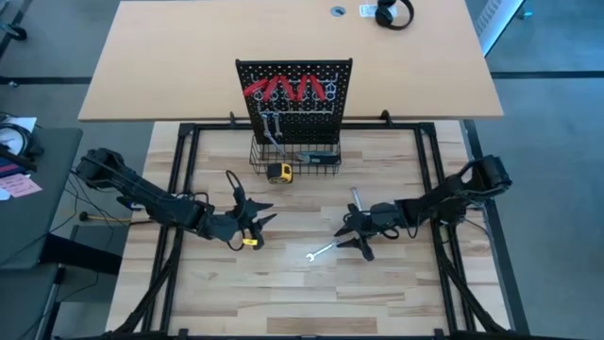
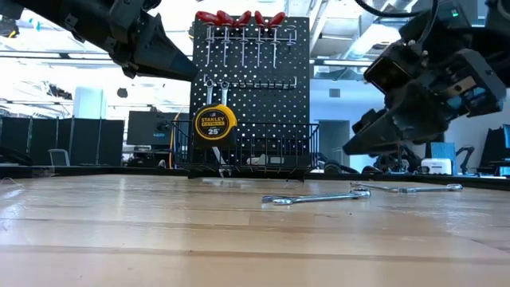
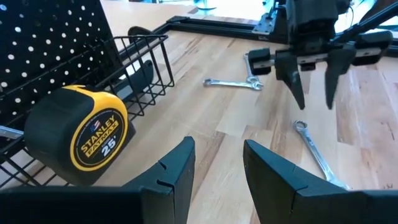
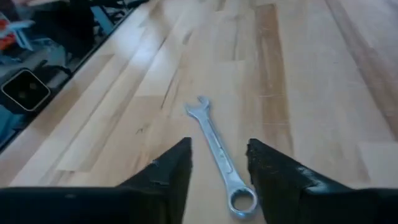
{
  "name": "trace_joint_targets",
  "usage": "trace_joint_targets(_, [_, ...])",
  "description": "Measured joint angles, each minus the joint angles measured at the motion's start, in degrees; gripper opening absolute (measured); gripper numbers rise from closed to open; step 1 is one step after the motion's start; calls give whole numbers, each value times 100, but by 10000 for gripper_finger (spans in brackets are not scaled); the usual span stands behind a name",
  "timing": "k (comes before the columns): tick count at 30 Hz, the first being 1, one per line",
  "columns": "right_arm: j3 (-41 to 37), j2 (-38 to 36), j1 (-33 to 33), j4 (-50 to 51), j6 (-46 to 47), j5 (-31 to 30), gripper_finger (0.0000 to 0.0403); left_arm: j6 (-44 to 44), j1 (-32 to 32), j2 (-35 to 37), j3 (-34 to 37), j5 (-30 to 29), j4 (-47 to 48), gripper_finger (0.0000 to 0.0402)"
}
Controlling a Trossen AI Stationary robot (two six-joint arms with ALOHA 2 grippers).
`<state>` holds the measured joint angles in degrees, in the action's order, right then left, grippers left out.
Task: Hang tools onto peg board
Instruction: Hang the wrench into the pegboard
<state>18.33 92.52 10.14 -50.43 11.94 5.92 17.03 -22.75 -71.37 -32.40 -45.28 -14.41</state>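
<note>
The black peg board [image 1: 294,99] stands upright at the table's far middle, with red-handled hex drivers and some silver wrenches [image 2: 239,48] hanging on its hooks. A wire basket [image 1: 300,157] sits at its base. Three silver wrenches lie flat on the wood, one nearer [image 1: 323,250] [image 2: 315,197] and two farther [image 1: 357,200] [image 2: 410,189]. My right gripper [image 1: 347,241] [image 4: 219,165] is open and hovers above the nearer wrench [image 4: 217,149], one finger on either side without touching. My left gripper [image 1: 257,212] [image 3: 217,165] is open and hovers left of centre, facing the right gripper.
A yellow tape measure [image 1: 278,173] [image 3: 93,134] sits above the table at the basket's front. A second, lighter table [image 1: 189,57] lies beyond the peg board with headphones [image 1: 394,13] on it. The black frame rails [image 1: 179,189] run along both sides of the worktop.
</note>
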Motion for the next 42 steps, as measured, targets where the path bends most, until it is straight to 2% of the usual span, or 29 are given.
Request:
trace_joint_targets(5, [56, 513, -150, -423, -36, -5, 245, 18, 21, 0, 0, 0, 4, 127])
trace_joint_targets(9, [180, 913, -282, -424, -173, -2, 265, 20, 21, 0, 0, 2, 3, 127])
trace_joint_targets(19, [537, 1967, -149, -644, -729, -70, 242, 25, 23, 0, 0, 2, -2, 127])
trace_joint_targets(23, [542, 2006, -210, -674, -699, -64, 220, 21, 23, 0, 0, 2, -3, 127])
trace_joint_targets(27, [514, 2053, -360, -1352, -277, -124, 203, 23, 23, 0, 0, 2, -4, 127])
trace_joint_targets(32, [494, 1835, -496, -1866, -171, 279, 199, 25, 23, 0, 0, 2, -1, 127])
trace_joint_targets(35, [415, 1643, -502, -1567, -184, 497, 202, 27, 25, 0, 0, 2, 2, 127])
trace_joint_targets(42, [444, 1728, -316, -670, -687, 426, 207, 32, 25, 0, 0, 4, -2, 127])
